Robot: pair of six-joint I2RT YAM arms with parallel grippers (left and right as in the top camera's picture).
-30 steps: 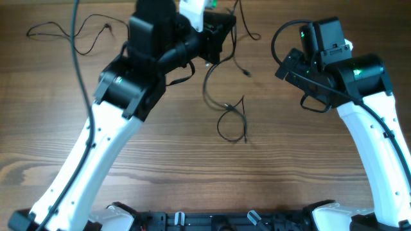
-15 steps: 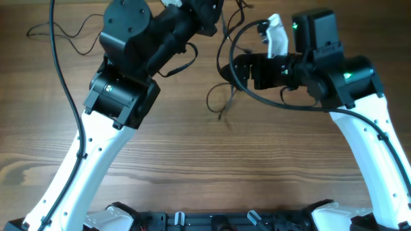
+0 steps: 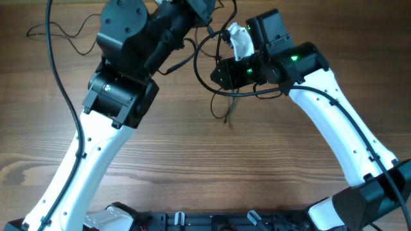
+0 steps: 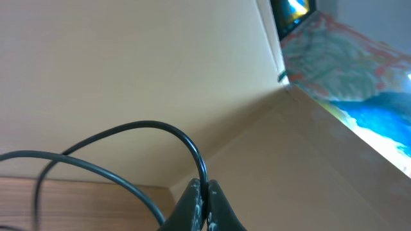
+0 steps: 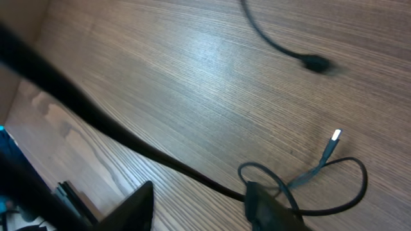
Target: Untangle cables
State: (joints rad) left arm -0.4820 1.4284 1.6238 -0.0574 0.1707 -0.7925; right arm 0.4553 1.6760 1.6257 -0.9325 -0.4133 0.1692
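Between pinched left fingers [image 4: 191,204], a black cable [image 4: 148,126]; right fingers [image 5: 142,206] apart.

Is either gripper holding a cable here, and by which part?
Left gripper pinches a thin black cable mid-run, no plug at the hold. Right gripper open, gripping nothing.

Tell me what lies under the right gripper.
Below the right gripper, the wrist view shows wooden table and a looped cable with a silver-tipped plug. One finger hides part of the loop.
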